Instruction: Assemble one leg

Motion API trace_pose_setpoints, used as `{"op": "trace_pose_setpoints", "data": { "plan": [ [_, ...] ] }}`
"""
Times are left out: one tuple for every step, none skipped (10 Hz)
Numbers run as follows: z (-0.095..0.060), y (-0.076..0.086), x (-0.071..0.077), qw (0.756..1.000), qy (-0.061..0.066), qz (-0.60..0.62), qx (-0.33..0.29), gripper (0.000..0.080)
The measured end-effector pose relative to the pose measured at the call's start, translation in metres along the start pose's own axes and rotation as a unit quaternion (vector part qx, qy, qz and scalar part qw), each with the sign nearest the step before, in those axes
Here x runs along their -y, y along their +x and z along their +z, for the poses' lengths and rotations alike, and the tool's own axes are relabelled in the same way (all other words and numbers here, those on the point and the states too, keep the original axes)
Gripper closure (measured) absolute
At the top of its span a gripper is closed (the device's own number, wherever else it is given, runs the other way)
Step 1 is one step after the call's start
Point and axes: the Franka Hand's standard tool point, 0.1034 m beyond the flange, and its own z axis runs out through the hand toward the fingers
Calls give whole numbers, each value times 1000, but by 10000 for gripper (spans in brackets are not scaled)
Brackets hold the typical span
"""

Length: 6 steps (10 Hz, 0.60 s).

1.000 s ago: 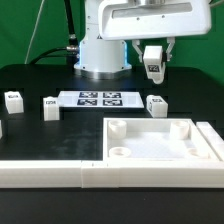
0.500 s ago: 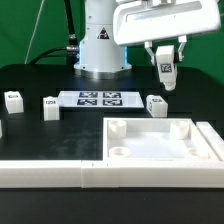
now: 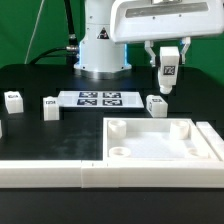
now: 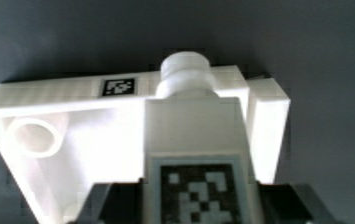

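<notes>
My gripper [image 3: 168, 58] is shut on the leg [image 3: 169, 72], a small white block with a black-and-white tag, and holds it in the air above the far right corner of the large white square panel [image 3: 195, 152]. In the wrist view the leg [image 4: 195, 120] sits between my dark fingers [image 4: 113, 202], its tag facing the camera and its rounded peg end pointing away. Below it lies a corner of the panel [image 4: 85, 100] with a round socket [image 4: 37, 133].
Three more legs stand on the black table: one [image 3: 13, 99], another [image 3: 50, 106] and a third [image 3: 157, 104]. The marker board [image 3: 100, 98] lies between them. Long white bars [image 3: 60, 172] lie along the front. The robot base [image 3: 100, 55] stands behind.
My gripper has moved with the leg toward the exterior view's right and slightly lower. Nothing else has moved.
</notes>
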Motion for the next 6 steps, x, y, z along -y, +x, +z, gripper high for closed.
{"op": "trace_pose_setpoints", "data": {
  "plan": [
    [0, 0, 0, 1000, 0, 0, 0, 509],
    [0, 0, 0, 1000, 0, 0, 0, 509],
    [1, 0, 0, 1000, 0, -2, 0, 509],
    [5, 18, 0, 999, -3, -51, -7, 509],
    [10, 33, 0, 998, -4, -60, -14, 509],
    [13, 47, -2, 996, -6, -83, -20, 509]
  ]
}}
